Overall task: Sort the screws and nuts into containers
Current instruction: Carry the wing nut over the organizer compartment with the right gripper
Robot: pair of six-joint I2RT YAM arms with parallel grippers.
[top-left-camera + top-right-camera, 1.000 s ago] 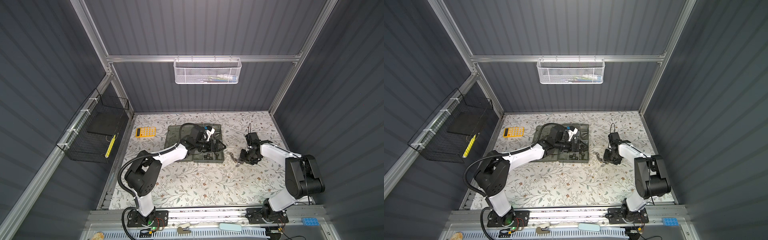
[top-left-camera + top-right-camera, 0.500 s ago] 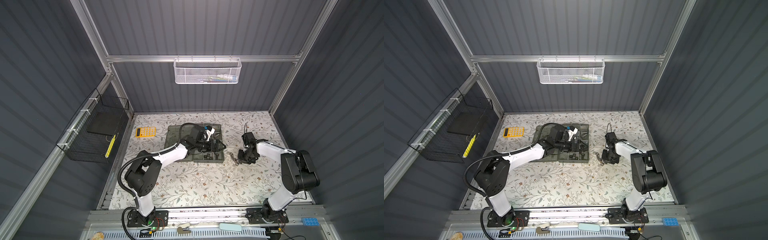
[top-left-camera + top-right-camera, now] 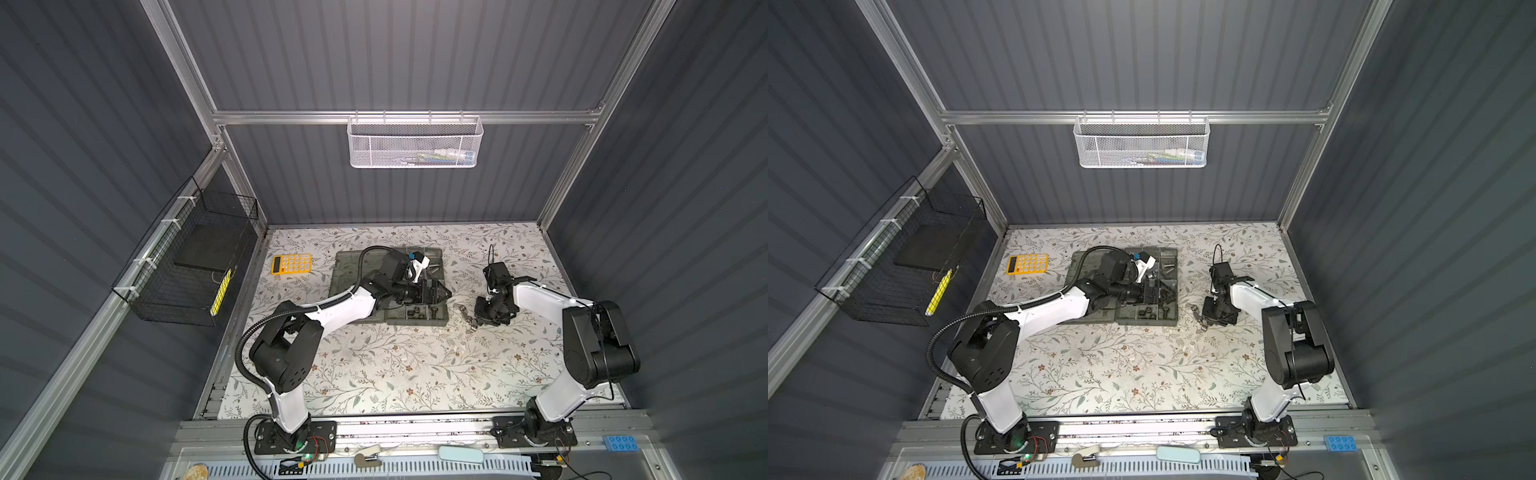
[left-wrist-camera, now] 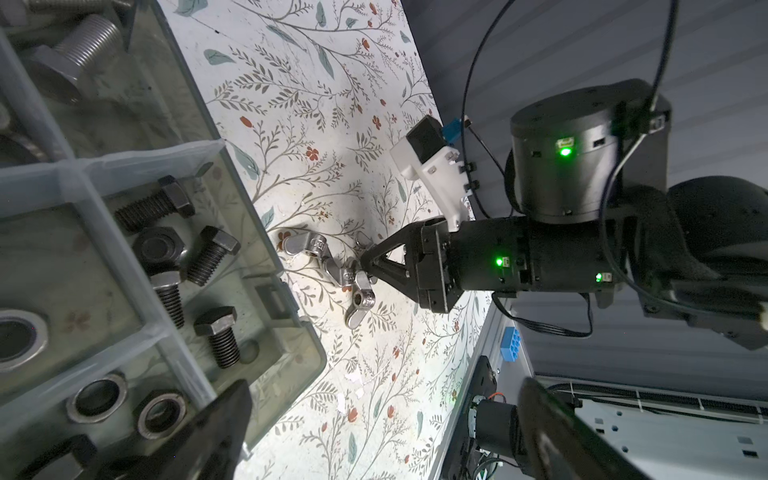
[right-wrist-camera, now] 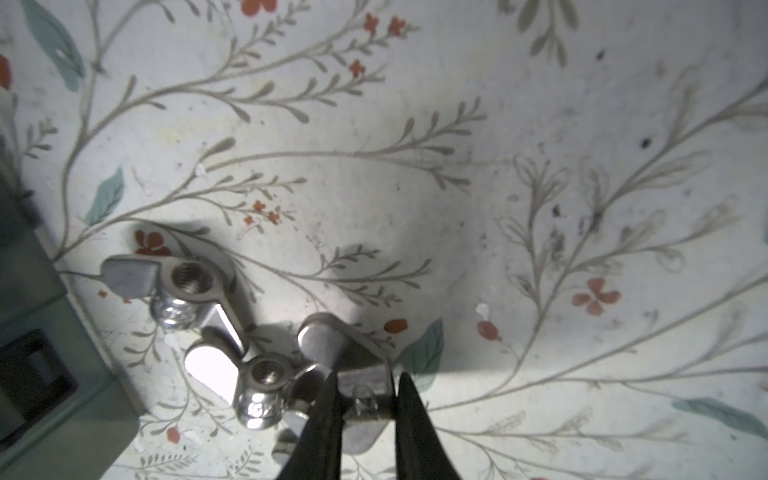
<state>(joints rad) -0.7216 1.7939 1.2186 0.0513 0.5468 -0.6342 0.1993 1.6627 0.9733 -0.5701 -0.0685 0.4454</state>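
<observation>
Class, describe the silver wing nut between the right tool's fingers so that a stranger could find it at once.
On the floral table, just right of the grey-green organizer case, lies a small cluster of silver wing nuts. The wanted wing nut alone is pinched between the fingers of the right tool; its neighbours lie free.

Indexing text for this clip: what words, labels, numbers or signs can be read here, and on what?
Nothing can be read clearly.
Keys of the calculator: too small.
Contents of the basket: any print is blurred.
Hub of a wing nut: marks too blurred.
</observation>
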